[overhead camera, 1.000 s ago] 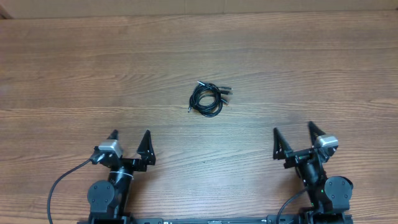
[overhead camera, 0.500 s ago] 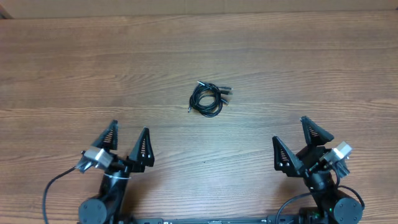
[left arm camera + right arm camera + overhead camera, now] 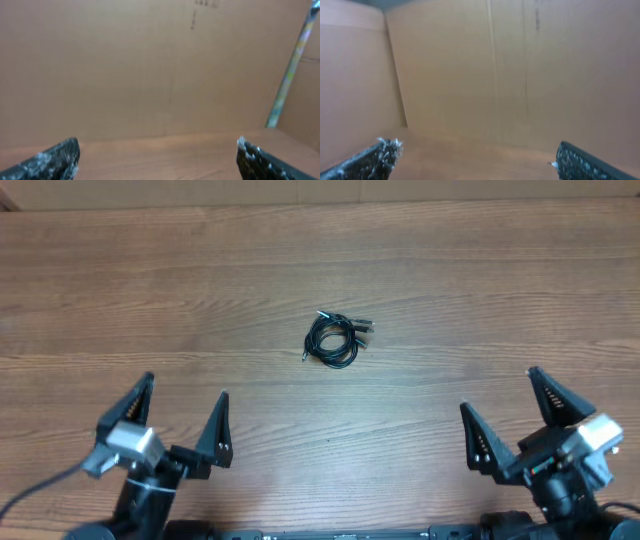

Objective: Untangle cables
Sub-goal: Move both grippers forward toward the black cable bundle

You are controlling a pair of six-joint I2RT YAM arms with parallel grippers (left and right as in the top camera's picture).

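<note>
A small tangled bundle of black cables (image 3: 335, 338) lies on the wooden table (image 3: 480, 300) near the middle, with plug ends sticking out at its upper right. My left gripper (image 3: 182, 402) is open and empty at the front left, well short of the bundle. My right gripper (image 3: 500, 395) is open and empty at the front right, also far from it. In the left wrist view my fingers (image 3: 157, 155) frame only table and wall. In the right wrist view my fingers (image 3: 475, 152) do the same. The cables are out of view in both wrist views.
A brown cardboard wall (image 3: 150, 65) stands along the far edge of the table and also shows in the right wrist view (image 3: 520, 75). A pale pole (image 3: 290, 70) leans at the right of the left wrist view.
Both arms have risen toward the camera and spread outward. The left gripper moved left, the right gripper moved right. The cable bundle has not moved.
</note>
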